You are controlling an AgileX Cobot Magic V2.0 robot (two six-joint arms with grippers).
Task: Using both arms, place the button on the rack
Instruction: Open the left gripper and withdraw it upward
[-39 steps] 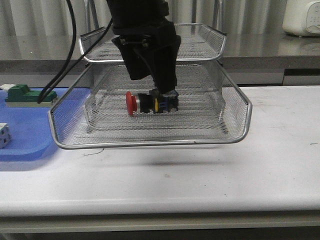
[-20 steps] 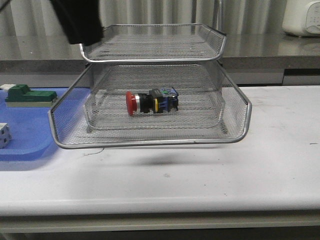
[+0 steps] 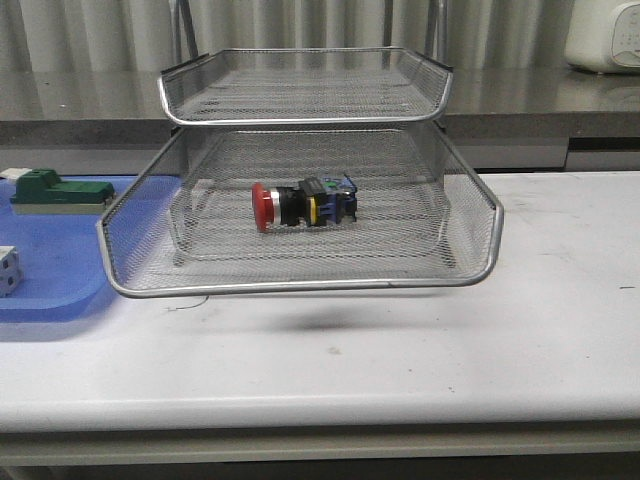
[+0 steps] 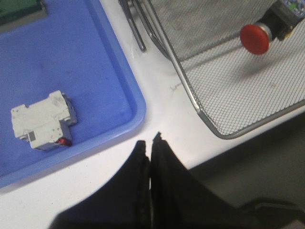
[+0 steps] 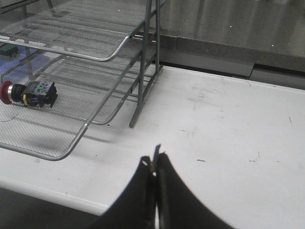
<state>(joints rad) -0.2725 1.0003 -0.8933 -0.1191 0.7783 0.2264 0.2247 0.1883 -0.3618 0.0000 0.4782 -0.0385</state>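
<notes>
The button lay on its side on the middle tier of the rack, red head toward the blue tray, with nothing touching it. The left gripper hung over the white surface beside that tray, its fingers pressed together. The right gripper hovered beside the rack, fingers likewise closed and empty.

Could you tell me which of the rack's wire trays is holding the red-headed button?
The middle tray, the wide one jutting furthest forward: the button lies on its side there, while the top tray above it holds nothing visible.
</notes>
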